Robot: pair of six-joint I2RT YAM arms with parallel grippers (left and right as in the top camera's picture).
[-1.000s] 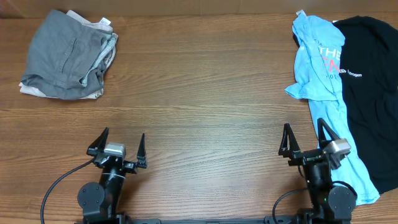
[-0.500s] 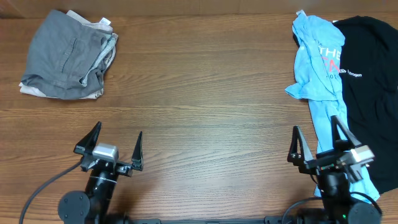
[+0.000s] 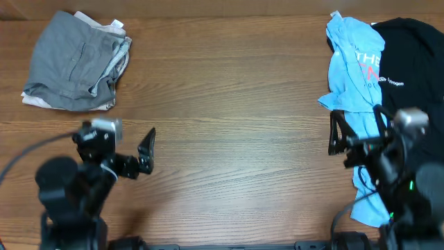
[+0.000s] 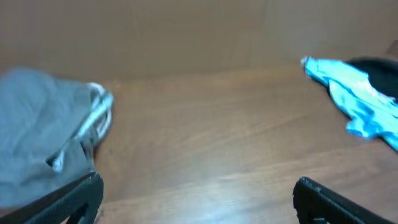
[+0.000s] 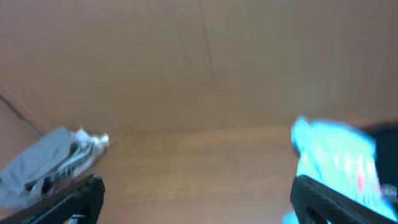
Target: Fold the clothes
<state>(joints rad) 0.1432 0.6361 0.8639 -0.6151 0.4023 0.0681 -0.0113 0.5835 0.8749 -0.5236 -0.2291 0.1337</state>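
Surface: a wood-grain table point(image 3: 236, 104), with a plain brown wall point(image 4: 186, 31) behind it in both wrist views.
Blue shirt point(image 3: 350, 76): it lay crumpled at the table's right side, in a long strip from the far edge toward the near one, with red-and-white letters showing on top. It was untouched by either arm.
In the way: in the overhead view the right arm stood over the shirt's lower part and hid some of it.
Black shirt point(image 3: 413, 62): it was spread just right of the blue one, touching it along one side, with a small white logo showing.
Right gripper point(image 3: 356, 132): it was spread wide and empty, above the blue strip's near half. Its wrist view was blurred, with the blue cloth point(image 5: 336, 155) ahead to the right.
Left gripper point(image 3: 114, 142): it was spread wide and empty over bare wood, well apart from the shirts.
Grey pile point(image 3: 73, 62): folded at the far left corner, with a beige piece point(image 3: 104, 104) peeking out beneath it; it lay beyond the left gripper's left finger point(image 4: 68, 199).
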